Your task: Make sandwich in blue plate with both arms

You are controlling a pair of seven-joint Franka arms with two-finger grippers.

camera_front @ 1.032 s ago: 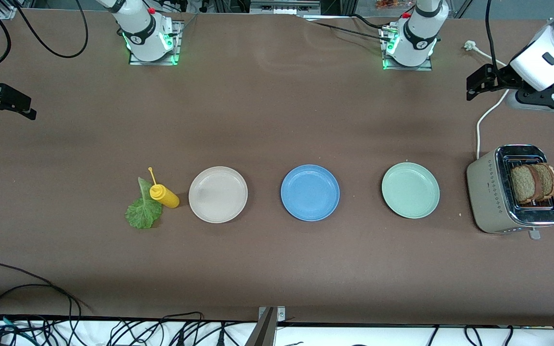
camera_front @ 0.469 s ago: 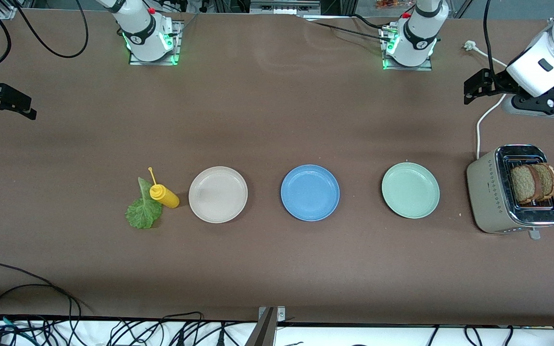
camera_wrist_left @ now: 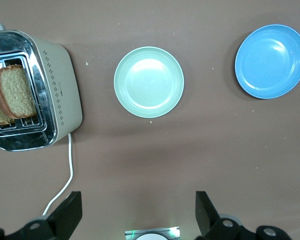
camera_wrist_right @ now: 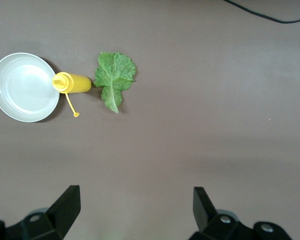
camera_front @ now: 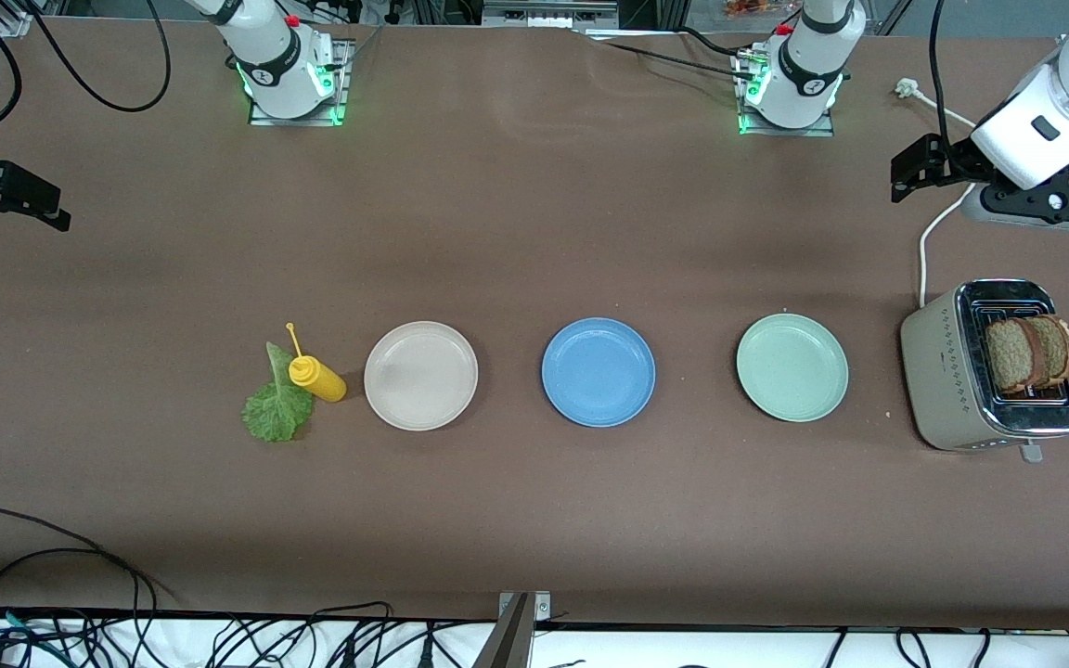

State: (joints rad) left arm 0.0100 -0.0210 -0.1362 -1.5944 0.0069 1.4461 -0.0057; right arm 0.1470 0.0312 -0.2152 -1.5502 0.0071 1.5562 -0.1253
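Observation:
The blue plate point(camera_front: 598, 371) lies empty in the middle of the table; it also shows in the left wrist view point(camera_wrist_left: 271, 61). Two brown bread slices point(camera_front: 1031, 353) stand in the toaster point(camera_front: 947, 371), and show in the left wrist view point(camera_wrist_left: 15, 92). A green lettuce leaf point(camera_front: 276, 408) lies on the table toward the right arm's end, and shows in the right wrist view point(camera_wrist_right: 114, 77). My left gripper point(camera_front: 922, 169) hangs open and empty, high over bare table by the toaster's white cord point(camera_wrist_left: 137, 216). My right gripper point(camera_front: 6, 193) waits open and empty, high over bare table point(camera_wrist_right: 135, 207).
A yellow squeeze bottle point(camera_front: 316, 378) lies touching the lettuce, beside a beige-white plate point(camera_front: 420, 375). A pale green plate point(camera_front: 792, 366) lies between the blue plate and the toaster. The white power cord point(camera_front: 929, 232) runs from the toaster toward the left arm's base.
My left arm's wrist has shifted slightly, its gripper drifting a little toward the table's middle. The right arm and all the things on the table have not moved.

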